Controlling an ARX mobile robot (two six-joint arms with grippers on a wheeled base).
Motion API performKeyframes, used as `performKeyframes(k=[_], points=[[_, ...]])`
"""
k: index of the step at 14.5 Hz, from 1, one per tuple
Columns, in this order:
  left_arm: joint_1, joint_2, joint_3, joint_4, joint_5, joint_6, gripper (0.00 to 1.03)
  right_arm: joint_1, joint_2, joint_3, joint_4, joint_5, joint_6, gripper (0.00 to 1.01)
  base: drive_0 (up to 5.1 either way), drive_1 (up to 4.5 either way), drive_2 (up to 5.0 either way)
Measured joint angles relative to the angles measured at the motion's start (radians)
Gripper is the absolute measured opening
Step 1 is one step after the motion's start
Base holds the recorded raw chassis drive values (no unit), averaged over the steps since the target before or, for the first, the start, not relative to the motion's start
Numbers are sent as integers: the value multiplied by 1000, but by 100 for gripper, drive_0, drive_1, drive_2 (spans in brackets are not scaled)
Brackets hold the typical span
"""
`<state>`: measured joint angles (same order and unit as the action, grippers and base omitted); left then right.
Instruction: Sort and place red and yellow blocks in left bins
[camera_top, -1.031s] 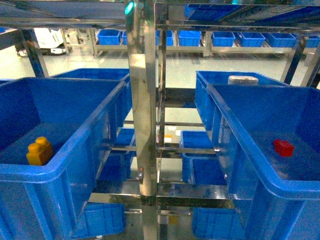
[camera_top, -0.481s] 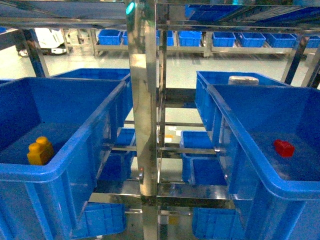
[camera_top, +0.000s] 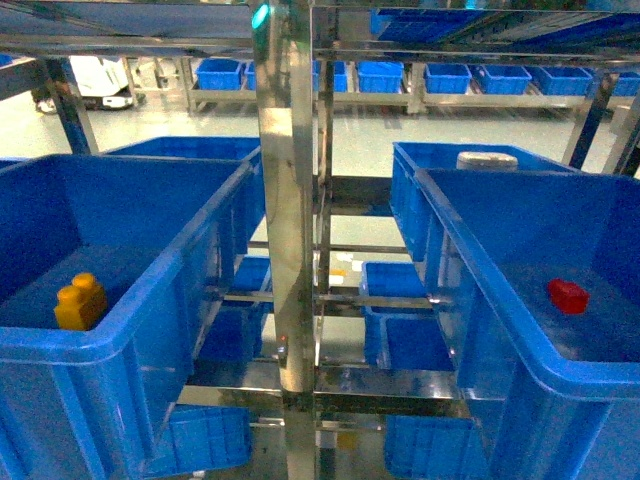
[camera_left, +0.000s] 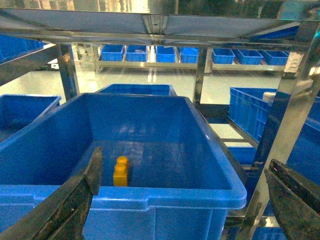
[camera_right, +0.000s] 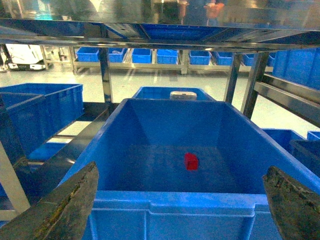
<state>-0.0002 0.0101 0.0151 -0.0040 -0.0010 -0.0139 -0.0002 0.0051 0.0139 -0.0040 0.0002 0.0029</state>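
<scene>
The orange-yellow block (camera_top: 78, 302) stands on the floor of the big blue left bin (camera_top: 120, 345); the left wrist view shows this block (camera_left: 120, 171) inside the same bin (camera_left: 165, 194). The small red block (camera_top: 567, 295) lies in the big blue crate on the right (camera_top: 470, 270), and the right wrist view shows it (camera_right: 191, 161) in the middle of that crate's (camera_right: 175, 199) floor. My left gripper (camera_left: 184, 170) hangs open in front of the left bin's near rim. My right gripper (camera_right: 181, 176) is open before the right crate's near rim. Both hold nothing. Neither gripper shows in the head view.
A shiny steel rack post (camera_top: 285, 200) stands between the two crates, and a shelf runs close overhead (camera_right: 160, 37). Smaller blue bins (camera_top: 395, 290) sit on lower shelves. A white object (camera_top: 487, 158) lies behind the right crate. More blue bins (camera_top: 380, 75) line the far rack.
</scene>
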Motion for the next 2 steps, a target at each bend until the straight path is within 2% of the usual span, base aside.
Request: performKeyframes(k=[2], points=[[0, 0, 0, 0, 0, 0, 98, 0, 0, 0, 0, 0, 0, 98, 0, 0, 0]])
